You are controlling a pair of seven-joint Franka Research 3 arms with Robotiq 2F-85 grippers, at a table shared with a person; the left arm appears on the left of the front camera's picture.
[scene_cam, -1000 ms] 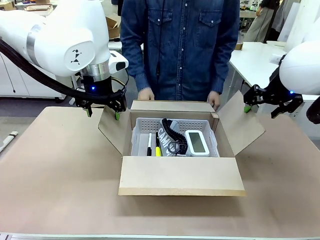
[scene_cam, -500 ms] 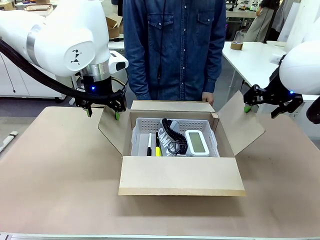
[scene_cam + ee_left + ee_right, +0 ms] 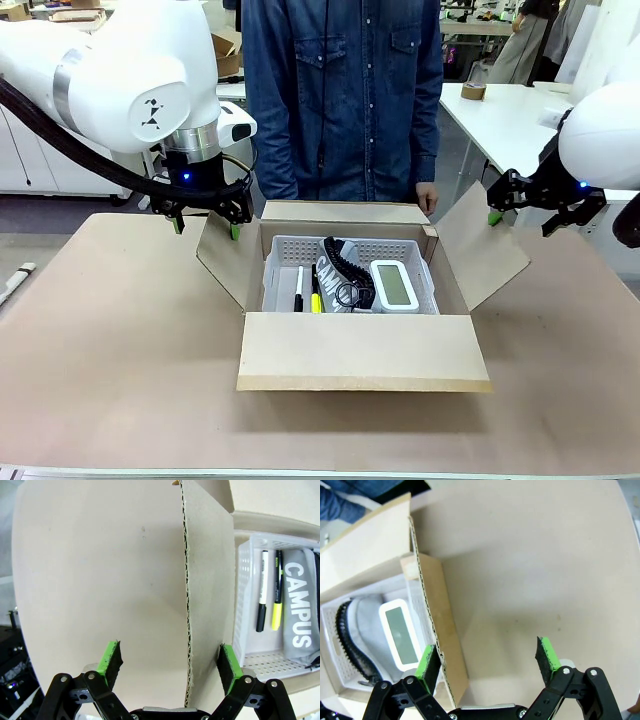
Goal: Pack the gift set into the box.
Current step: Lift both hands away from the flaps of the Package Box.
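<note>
1. Gift set [image 3: 350, 275] sits inside the box [image 3: 360, 355], flaps not yet folded.
2. My left gripper [image 3: 170, 660] gapes astride the box's left flap [image 3: 210, 580]; my right gripper [image 3: 486, 655] gapes astride its right flap [image 3: 437, 620], clasping nothing.
3. I fear an uneven push could crease a flap or slide the box.

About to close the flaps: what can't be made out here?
Front view: near flap hides the tray's front end.
Left wrist view: picture edge cuts off the fabric item; left claw straddles the side flap, contact unclear.
Right wrist view: clock display too small to read.
</note>
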